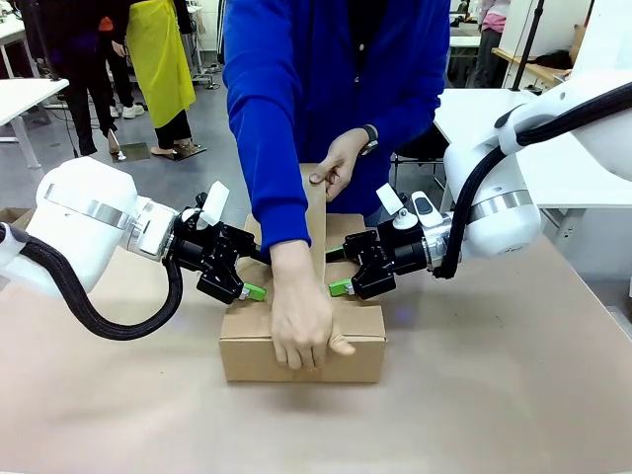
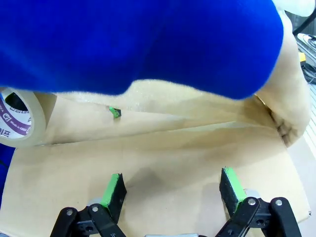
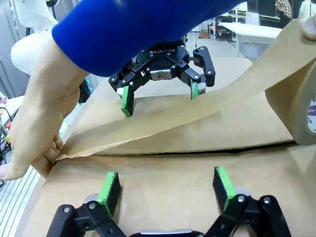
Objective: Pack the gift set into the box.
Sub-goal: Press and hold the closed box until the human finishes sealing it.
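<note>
Box (image 1: 302,341), a brown corrugated carton, is seen standing on the bench (image 1: 494,395) with its top flaps folded shut, between the two sets of jaws. The left gripper (image 1: 253,290) is held at the carton's left top edge, its jaws spread wide with nothing between them; in the left wrist view the closed flap lies directly under and ahead of the open jaws (image 2: 170,190). The right gripper (image 1: 341,286) is held at the carton's right top edge, jaws likewise wide open and empty, the flap surface directly under them (image 3: 165,186). The two grippers face each other across the flap seam, which runs between them. A strip of brown packing tape (image 3: 197,111) is stretched above the seam, between the two sets of jaws. Its near end is pressed against the carton's front edge by one hand of the person (image 1: 304,321); the tape roll (image 3: 302,103) is held up beyond the carton by the other hand (image 1: 338,163). A blue sleeve (image 2: 138,39) crosses just above the left jaws.
</note>
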